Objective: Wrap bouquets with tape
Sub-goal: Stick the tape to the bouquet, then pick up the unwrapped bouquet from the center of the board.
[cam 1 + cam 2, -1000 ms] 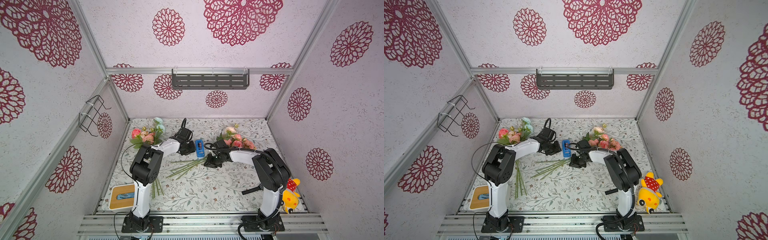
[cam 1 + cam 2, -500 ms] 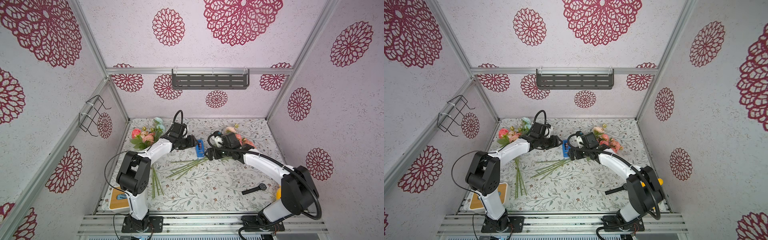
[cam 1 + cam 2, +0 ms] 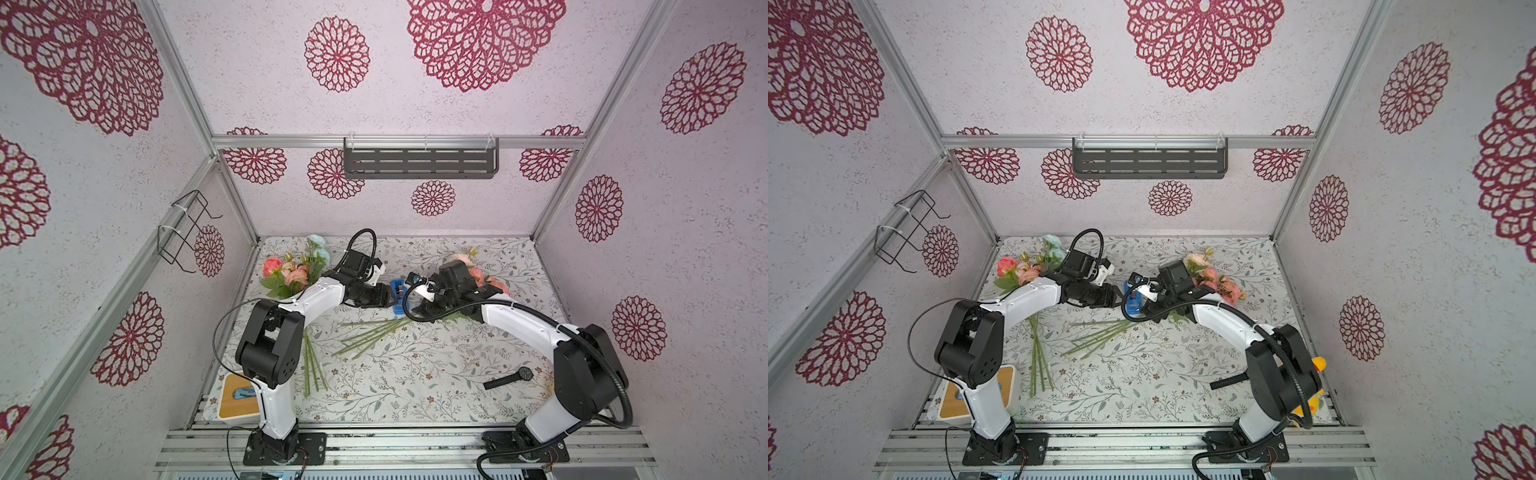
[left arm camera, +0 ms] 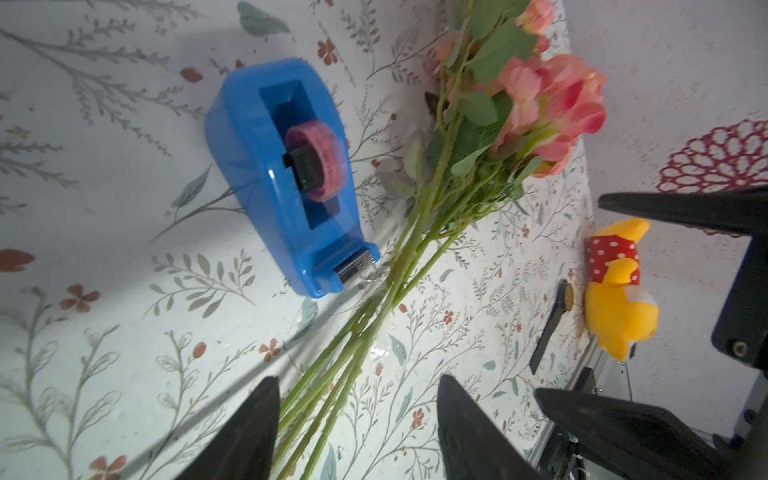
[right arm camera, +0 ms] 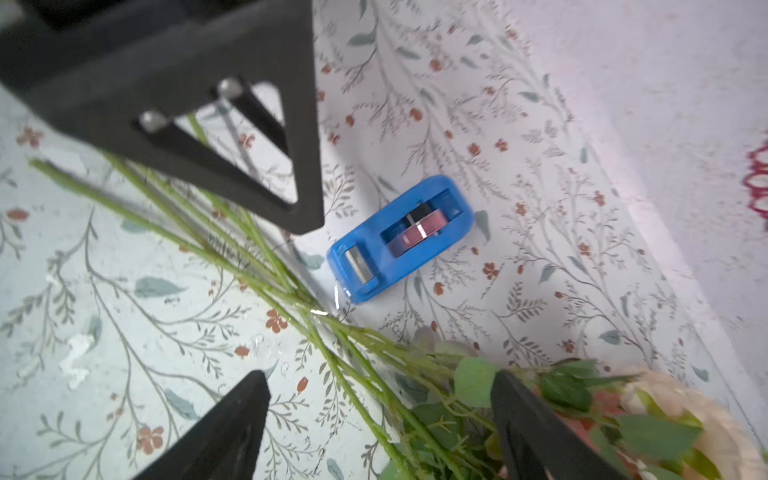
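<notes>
With my left fingers (image 4: 249, 432) and right fingers (image 5: 232, 428) both spread and empty, I should brace the tape (image 4: 245, 158), standing on the bench (image 4: 104, 249) with its cutter just beside the bouquet stems (image 4: 370, 322), before drawing its free end squarely across them.

We can read no words, numbers or signs anywhere here. The blue tape (image 4: 266, 166) has no name on it that we can see. The blue mark on the little box (image 3: 239, 401) and the face of the watch (image 3: 525, 373) are too small to make out.
</notes>
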